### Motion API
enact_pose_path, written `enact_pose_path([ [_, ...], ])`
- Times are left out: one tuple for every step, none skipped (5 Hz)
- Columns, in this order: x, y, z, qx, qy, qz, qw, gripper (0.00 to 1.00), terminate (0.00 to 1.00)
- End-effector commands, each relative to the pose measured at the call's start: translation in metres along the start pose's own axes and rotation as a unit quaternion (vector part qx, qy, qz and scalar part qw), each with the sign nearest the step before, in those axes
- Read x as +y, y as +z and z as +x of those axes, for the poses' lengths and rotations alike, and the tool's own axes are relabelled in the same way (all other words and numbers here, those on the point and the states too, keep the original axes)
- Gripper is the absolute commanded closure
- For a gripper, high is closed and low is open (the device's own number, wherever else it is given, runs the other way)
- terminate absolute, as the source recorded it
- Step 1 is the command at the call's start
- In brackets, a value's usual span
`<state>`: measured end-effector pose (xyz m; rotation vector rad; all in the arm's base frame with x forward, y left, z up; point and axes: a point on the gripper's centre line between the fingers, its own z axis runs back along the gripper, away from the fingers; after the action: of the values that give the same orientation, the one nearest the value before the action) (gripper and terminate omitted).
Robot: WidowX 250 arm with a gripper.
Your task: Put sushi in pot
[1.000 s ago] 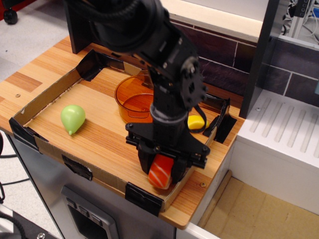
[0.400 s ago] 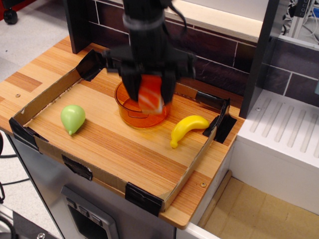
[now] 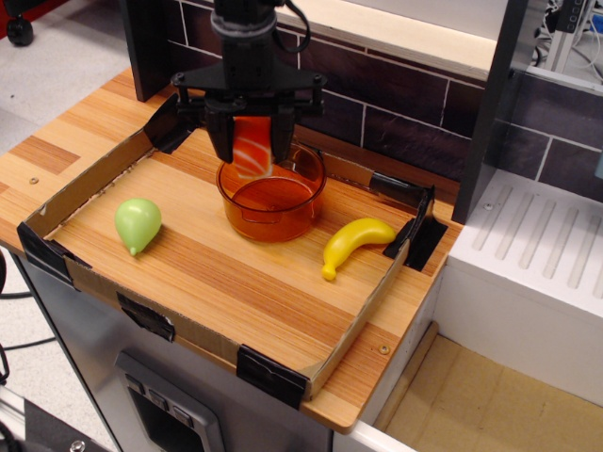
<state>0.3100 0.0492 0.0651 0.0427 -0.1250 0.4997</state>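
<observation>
The sushi [image 3: 252,146], orange-red with white stripes, is held between the black fingers of my gripper [image 3: 252,151]. The gripper is shut on it and hangs just above the far left rim of the pot [image 3: 273,207]. The pot is round, translucent orange, and stands on the wooden board near the middle back. Nothing shows inside the pot. The sushi's lower part overlaps the pot's rim in this view.
A green pear-shaped toy [image 3: 138,224] lies at the left of the board. A yellow banana [image 3: 355,241] lies right of the pot. A low cardboard wall [image 3: 85,184] with black tape corners rings the board. A dark tiled wall stands behind.
My gripper lifted the sushi from the board's front right edge, carried it back and left, and now holds it over the pot's far left rim. The banana is uncovered.
</observation>
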Motion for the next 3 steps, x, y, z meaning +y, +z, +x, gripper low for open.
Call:
enact_pose_path([
  [0.001,-0.003,0.008,-0.020,-0.004,0.016,0.9997,0.00,0.00],
  [-0.005,0.010,0.001,-0.024,-0.008,-0.003,0.9997,0.00,0.00],
  [-0.012,0.035,0.000,-0.024,-0.002,-0.023,0.9994,0.00,0.00],
])
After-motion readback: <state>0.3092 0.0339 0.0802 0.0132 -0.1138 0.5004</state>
